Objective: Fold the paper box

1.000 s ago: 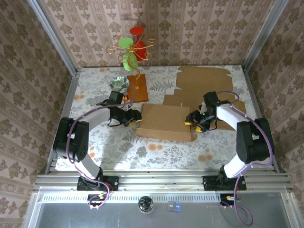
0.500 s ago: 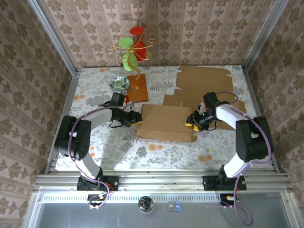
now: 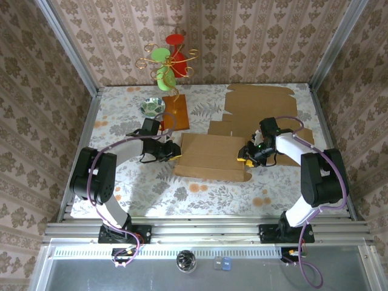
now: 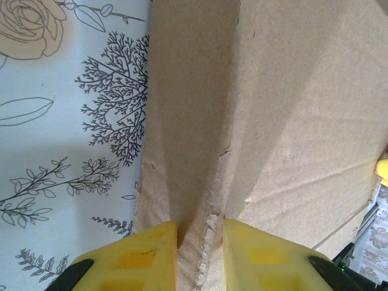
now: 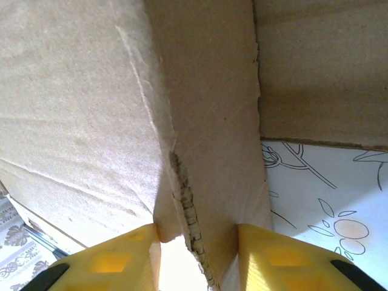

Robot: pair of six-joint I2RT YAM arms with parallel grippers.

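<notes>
The paper box (image 3: 209, 154), brown cardboard and partly folded, lies in the middle of the floral table. My left gripper (image 3: 176, 151) is at its left end, and in the left wrist view its yellow fingers (image 4: 145, 257) pinch a creased side flap of the box (image 4: 291, 121) between them. At the box's right end, my right gripper (image 3: 244, 154) has its yellow fingers (image 5: 115, 260) partly open on either side of a torn-edged flap of the box (image 5: 73, 109).
A flat cardboard sheet (image 3: 257, 103) lies at the back right. At the back left, an orange base (image 3: 176, 112) holds a wire tree with red and green discs, with a small round dish (image 3: 151, 107) beside it. Patterned walls enclose the table.
Both grippers have narrowed onto the box's end flaps. The left gripper has slid slightly right against the box. The box itself has hardly moved.
</notes>
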